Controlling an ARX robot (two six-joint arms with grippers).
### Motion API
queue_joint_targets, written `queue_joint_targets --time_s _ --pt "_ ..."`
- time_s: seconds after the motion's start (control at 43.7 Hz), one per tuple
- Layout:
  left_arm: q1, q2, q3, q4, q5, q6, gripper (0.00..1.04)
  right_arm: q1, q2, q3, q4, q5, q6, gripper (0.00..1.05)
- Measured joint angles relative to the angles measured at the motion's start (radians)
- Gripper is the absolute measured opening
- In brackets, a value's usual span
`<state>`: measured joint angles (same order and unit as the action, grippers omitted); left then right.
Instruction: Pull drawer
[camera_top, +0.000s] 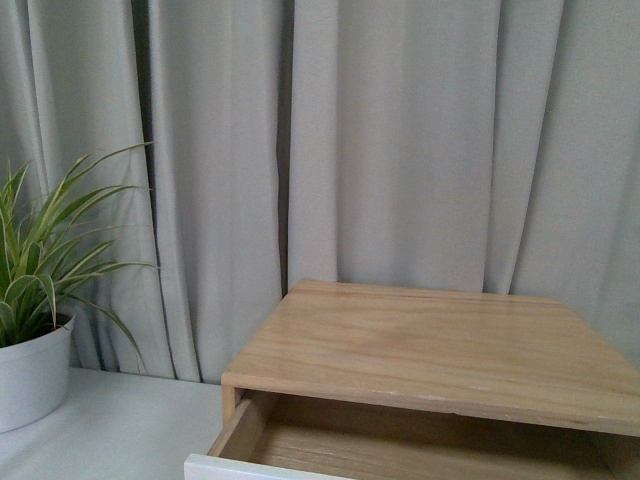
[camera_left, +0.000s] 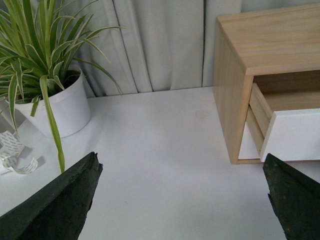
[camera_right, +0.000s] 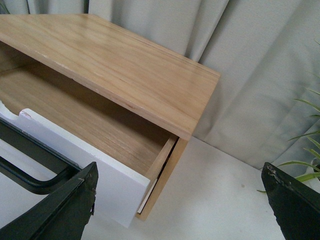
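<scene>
Left gripper spread wide, nothing between its dark fingers, which fill the lower corners of the left wrist view above bare white tabletop. Right gripper likewise wide open and empty-handed, dark fingers at the lower corners of the right wrist view, the left-hand one just beside the end of the black bar handle; contact there impossible to tell.

Outward from the right gripper: drawer pulled partway out of the cabinet, white front panel at lower left of the frame with a notch at its top edge, light wood side and floor exposed behind it. Above, the light wood cabinet top running from upper left towards centre right.

In the left wrist view, drawer at the right edge, white front standing out from the cabinet opening. Potted plant in a white pot at upper left, a curl of white strip lying beside it at far left.

In the front view, neither arm visible; drawer open at the bottom edge under the cabinet top, plant at left, grey curtain across the background.
</scene>
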<state>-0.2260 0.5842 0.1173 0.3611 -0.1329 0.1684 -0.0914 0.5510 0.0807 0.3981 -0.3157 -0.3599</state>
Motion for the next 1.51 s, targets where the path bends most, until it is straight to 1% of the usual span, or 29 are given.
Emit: queue_joint_targets --time_s 0.092,0.16,0.206,0.229,0.252,0.321,0.366,0.389,0.412,0.481,0.527,0.595,0.618,0.664,0.687,0.939,1.214,1.237,1.282,1.305,1.511 --pt "0.000 -0.001 -0.001 0.002 -0.002 -0.009 0.99 0.000 -0.001 0.000 0.000 0.000 0.010 0.96" --pt "-0.005 0.000 -0.027 0.090 -0.066 -0.060 0.90 0.000 -0.002 0.000 0.000 0.000 0.012 0.96" --pt "0.002 -0.007 -0.037 0.113 -0.072 -0.090 0.84 0.024 -0.005 -0.013 0.035 0.086 0.055 0.92" --pt "0.008 -0.014 -0.042 0.115 -0.071 -0.099 0.81 0.047 -0.010 -0.023 0.058 0.157 0.103 0.87" --pt "0.015 -0.025 -0.047 0.114 -0.067 -0.111 0.77 0.060 -0.017 -0.028 0.064 0.207 0.138 0.84" --pt "0.037 -0.057 -0.059 0.099 -0.050 -0.134 0.66 0.080 -0.038 -0.044 0.069 0.293 0.225 0.73" --pt "0.051 -0.081 -0.065 0.085 -0.037 -0.142 0.59 0.084 -0.046 -0.061 0.095 0.308 0.265 0.67" --pt "0.061 -0.096 -0.068 0.074 -0.023 -0.146 0.54 0.085 -0.058 -0.073 0.093 0.312 0.285 0.61" --pt "0.069 -0.111 -0.071 0.063 -0.018 -0.148 0.48 0.086 -0.065 -0.074 0.085 0.315 0.299 0.57" --pt "0.086 -0.138 -0.077 0.042 0.002 -0.151 0.38 0.087 -0.091 -0.075 0.056 0.315 0.322 0.44" --pt "0.100 -0.154 -0.094 0.050 0.014 -0.153 0.27 0.088 -0.121 -0.075 0.029 0.315 0.333 0.34" --pt "0.181 -0.190 -0.109 0.031 0.114 -0.156 0.11 0.088 -0.166 -0.075 -0.010 0.315 0.340 0.19" --pt "0.201 -0.203 -0.109 0.022 0.122 -0.156 0.05 0.088 -0.180 -0.075 -0.023 0.314 0.342 0.13" --pt "0.220 -0.232 -0.109 -0.005 0.123 -0.164 0.04 0.088 -0.207 -0.075 -0.051 0.315 0.343 0.02" --pt "0.221 -0.246 -0.109 -0.018 0.127 -0.165 0.04 0.088 -0.218 -0.075 -0.064 0.315 0.344 0.01" --pt "0.224 -0.343 -0.109 -0.116 0.133 -0.166 0.04 0.089 -0.315 -0.075 -0.158 0.315 0.347 0.01" --pt "0.224 -0.409 -0.109 -0.182 0.133 -0.167 0.04 0.089 -0.377 -0.075 -0.220 0.315 0.347 0.01" --pt "0.224 -0.425 -0.109 -0.199 0.133 -0.167 0.04 0.089 -0.408 -0.074 -0.255 0.314 0.347 0.01" --pt "0.224 -0.510 -0.109 -0.315 0.135 -0.167 0.04 0.089 -0.488 -0.074 -0.361 0.313 0.347 0.01" --pt "0.224 -0.544 -0.109 -0.345 0.133 -0.167 0.04 0.089 -0.515 -0.074 -0.389 0.314 0.347 0.01" --pt "0.224 -0.579 -0.109 -0.359 0.133 -0.167 0.04 0.089 -0.547 -0.074 -0.396 0.313 0.347 0.01"
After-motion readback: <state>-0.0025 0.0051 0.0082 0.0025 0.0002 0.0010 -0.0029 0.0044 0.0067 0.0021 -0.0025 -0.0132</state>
